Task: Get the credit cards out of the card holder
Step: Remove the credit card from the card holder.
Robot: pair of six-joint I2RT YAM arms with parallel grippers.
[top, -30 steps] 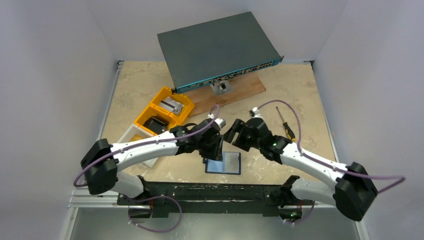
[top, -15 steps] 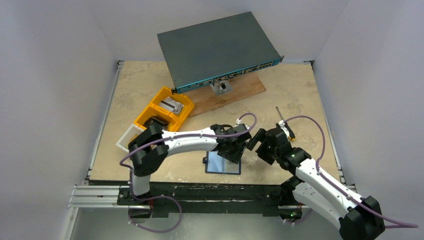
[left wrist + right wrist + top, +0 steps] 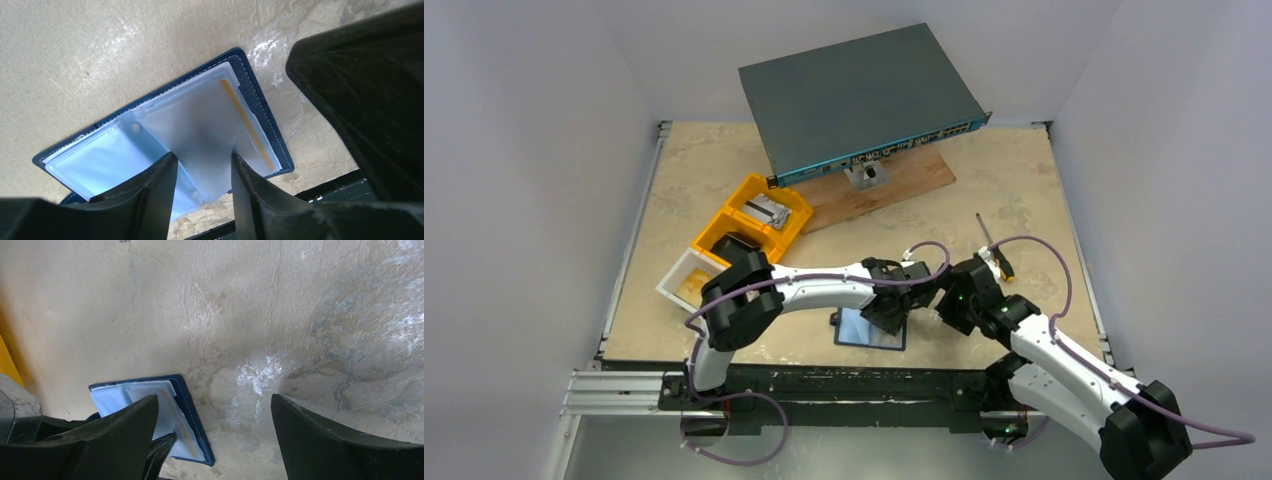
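The card holder [image 3: 150,130] lies open, sleeves up, on the counter [image 3: 280,305] near its front edge. The credit cards [image 3: 100,160] are in its sleeves: one shows pale blue through the left sleeve, and another shows only as an orange-yellow strip under the frosted right sleeve. How many there are cannot be told, and any print is blurred out. The left tool [image 3: 203,160] hangs low over the holder with its jaws apart, straddling the frosted sleeve and hiding the holder's near edge. From above, this tool covers the holder's right part. The right tool [image 3: 214,402] stands wide apart over bare counter just right of the holder. The screwdriver's [image 3: 992,238] handle is partly hidden behind that arm.
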